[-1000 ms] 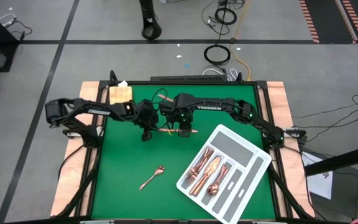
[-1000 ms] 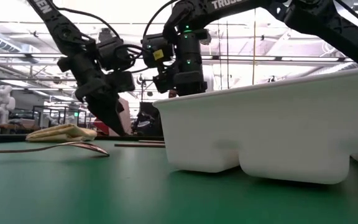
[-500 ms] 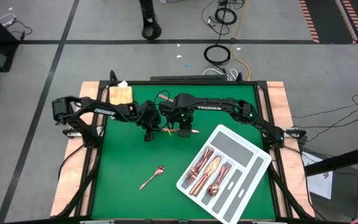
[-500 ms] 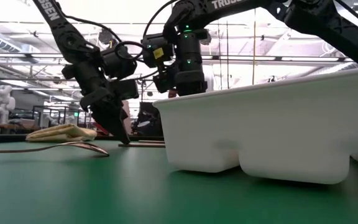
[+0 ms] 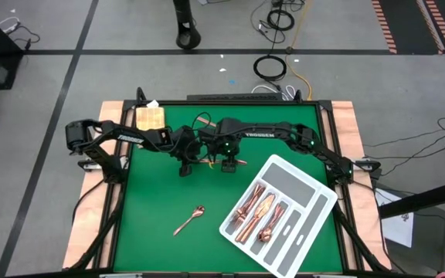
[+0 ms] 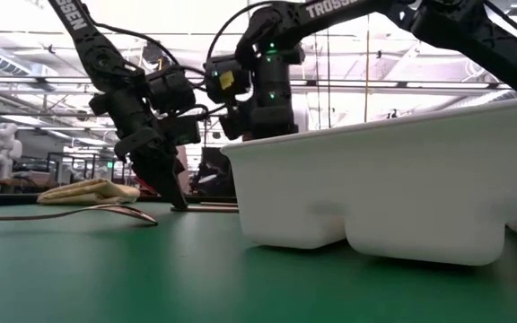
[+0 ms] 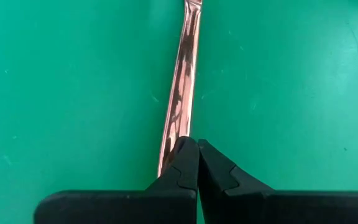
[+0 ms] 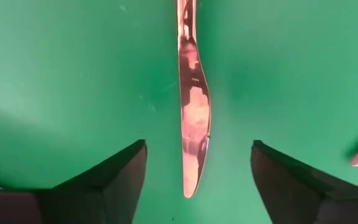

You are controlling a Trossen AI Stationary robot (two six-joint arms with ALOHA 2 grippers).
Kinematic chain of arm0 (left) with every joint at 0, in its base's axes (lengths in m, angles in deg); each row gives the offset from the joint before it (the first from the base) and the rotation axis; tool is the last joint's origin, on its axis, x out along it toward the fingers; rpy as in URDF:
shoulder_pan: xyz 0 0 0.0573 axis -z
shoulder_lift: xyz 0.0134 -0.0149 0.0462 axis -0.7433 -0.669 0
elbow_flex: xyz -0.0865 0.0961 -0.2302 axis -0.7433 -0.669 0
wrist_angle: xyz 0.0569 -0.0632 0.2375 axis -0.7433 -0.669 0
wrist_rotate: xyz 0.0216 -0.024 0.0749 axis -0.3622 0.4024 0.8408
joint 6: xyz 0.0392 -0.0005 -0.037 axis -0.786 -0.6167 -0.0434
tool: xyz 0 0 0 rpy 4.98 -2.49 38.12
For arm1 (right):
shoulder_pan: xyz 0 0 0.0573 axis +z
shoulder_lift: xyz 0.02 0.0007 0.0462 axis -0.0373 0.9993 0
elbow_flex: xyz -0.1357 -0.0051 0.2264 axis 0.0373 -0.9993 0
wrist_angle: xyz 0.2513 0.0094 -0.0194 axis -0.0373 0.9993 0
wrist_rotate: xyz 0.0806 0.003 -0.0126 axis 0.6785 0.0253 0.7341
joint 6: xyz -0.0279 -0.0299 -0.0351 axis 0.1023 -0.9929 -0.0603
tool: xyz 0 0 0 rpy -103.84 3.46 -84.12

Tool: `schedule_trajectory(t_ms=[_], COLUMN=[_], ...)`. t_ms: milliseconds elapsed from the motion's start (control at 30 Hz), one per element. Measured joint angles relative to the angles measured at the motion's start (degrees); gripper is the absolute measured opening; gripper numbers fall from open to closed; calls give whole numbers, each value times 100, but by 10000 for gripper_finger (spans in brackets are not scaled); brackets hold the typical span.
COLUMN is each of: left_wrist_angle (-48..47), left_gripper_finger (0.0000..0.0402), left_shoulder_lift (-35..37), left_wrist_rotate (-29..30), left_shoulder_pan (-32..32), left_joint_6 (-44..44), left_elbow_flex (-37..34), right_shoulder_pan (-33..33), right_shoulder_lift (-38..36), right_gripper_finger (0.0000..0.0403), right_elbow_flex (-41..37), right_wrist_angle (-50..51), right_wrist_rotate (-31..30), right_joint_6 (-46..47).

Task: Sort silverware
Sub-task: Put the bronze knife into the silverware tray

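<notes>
A copper knife (image 7: 182, 81) lies flat on the green table between my two grippers; its blade (image 8: 192, 118) points toward the tray. My left gripper (image 7: 194, 149) is shut, with its tips down at the knife's handle. My right gripper (image 8: 199, 144) points straight down over the blade. It is open, one finger on either side of the blade, and touches nothing. In the high view the left gripper (image 5: 184, 167) and the right gripper (image 5: 226, 164) stand close together at the table's middle. My left gripper has its shut fingertips (image 7: 188, 155) on the knife's handle (image 7: 169, 146), close to the handle's free end. The fingers come from above, slanting down, and lie along the handle. The knife lies flat on the table.
The white divided tray (image 5: 315, 193) at the near right holds several copper pieces. A copper spoon (image 5: 190, 220) lies alone toward the near edge. A folded yellow cloth (image 5: 149, 116) sits at the far left corner. In the low view the tray wall (image 6: 375, 179) hides the right gripper's fingertips.
My left gripper has come down until its shut tips reach the table at the knife's handle. In the high view my right gripper's fingers stand wider apart than before, over the blade. The knife stays on the table.
</notes>
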Motion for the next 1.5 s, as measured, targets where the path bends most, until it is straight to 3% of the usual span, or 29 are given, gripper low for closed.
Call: schedule_trajectory(t_ms=[167,400,500,667,733,933,1167,1500], left_wrist_angle=[33,77,90,115,151,180,162,-1466], left_gripper_finger=[0,0,0,0,0,0,0,15], left_shoulder_lift=[-2,-7,-7,-9,-9,-11,98,1482], left_wrist_rotate=[7,47,62,79,84,86,119,37], left_shoulder_pan=[1,-2,-2,-2,0,-2,0,-19], left_joint_6=[13,19,20,34,53,80,500,422], left_elbow_flex=[-4,-9,-11,-11,-15,-15,-24,215], right_shoulder_pan=[-4,-17,20,26,10,11,59,79], right_shoulder_lift=[0,-66,-61,-44,-44,-36,29,44], right_gripper_finger=[284,253,199,57,19,5,0,1], right_elbow_flex=[-628,-1407,-1431,-1440,-1440,-1398,-783,-59], right_wrist_angle=[-377,-1127,-1160,-1120,-1106,-959,-453,-54], right_wrist_rotate=[15,367,391,595,730,894,631,119], right_joint_6=[9,206,112,-43,-52,-70,-143,-214])
